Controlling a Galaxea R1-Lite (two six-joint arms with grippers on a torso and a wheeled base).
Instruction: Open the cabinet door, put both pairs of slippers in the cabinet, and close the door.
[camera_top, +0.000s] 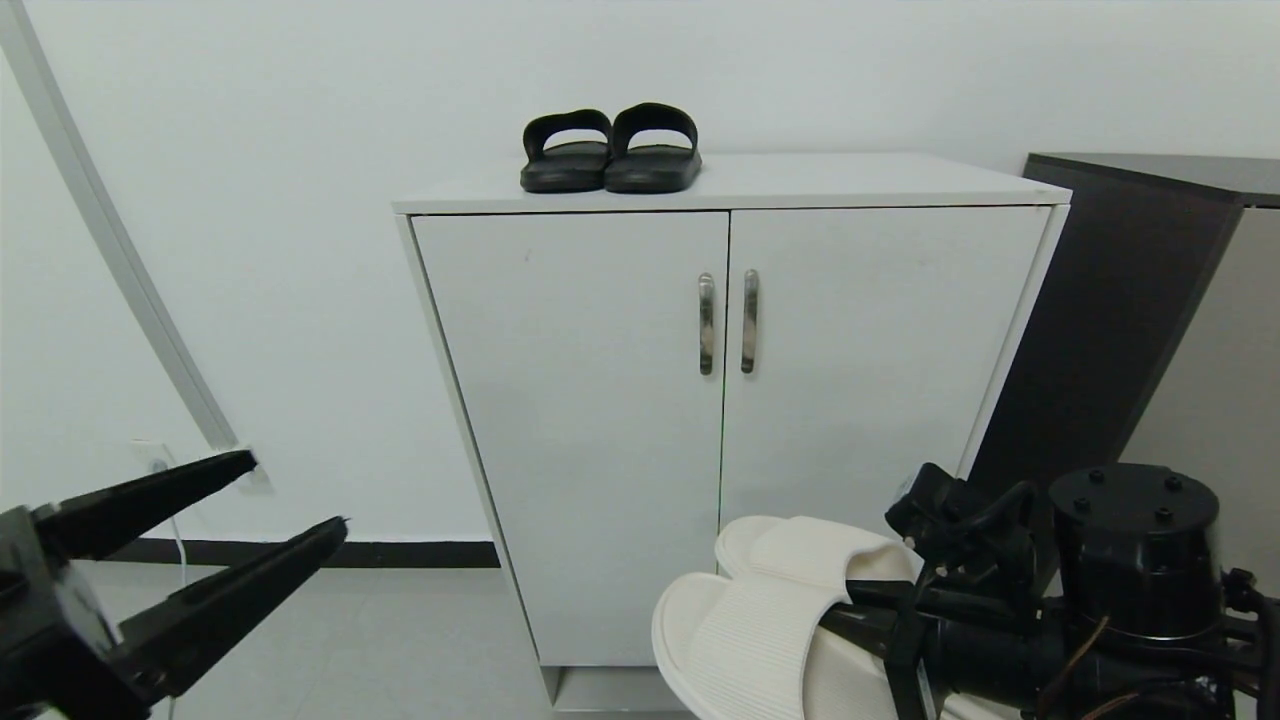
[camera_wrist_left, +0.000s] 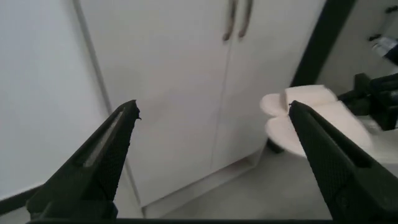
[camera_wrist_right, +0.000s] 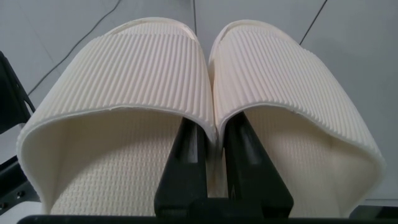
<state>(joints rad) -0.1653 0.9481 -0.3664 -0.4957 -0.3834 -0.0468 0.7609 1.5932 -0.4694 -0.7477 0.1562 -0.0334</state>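
A white two-door cabinet (camera_top: 600, 420) stands ahead with both doors shut and two metal handles (camera_top: 727, 322) side by side at the middle. A pair of black slippers (camera_top: 610, 150) rests on its top, left of centre. My right gripper (camera_top: 860, 610) is low at the right in front of the right door, shut on the inner walls of a pair of cream ribbed slippers (camera_top: 770, 610) (camera_wrist_right: 205, 93), one finger (camera_wrist_right: 186, 162) inside each slipper. My left gripper (camera_top: 300, 495) (camera_wrist_left: 211, 109) is open at the lower left, beside the cabinet, holding nothing.
A dark brown cabinet (camera_top: 1130, 320) stands right of the white one. A grey floor (camera_top: 400, 640) lies in front, with a white wall behind and a wall socket with a cable (camera_top: 160, 470) low at the left.
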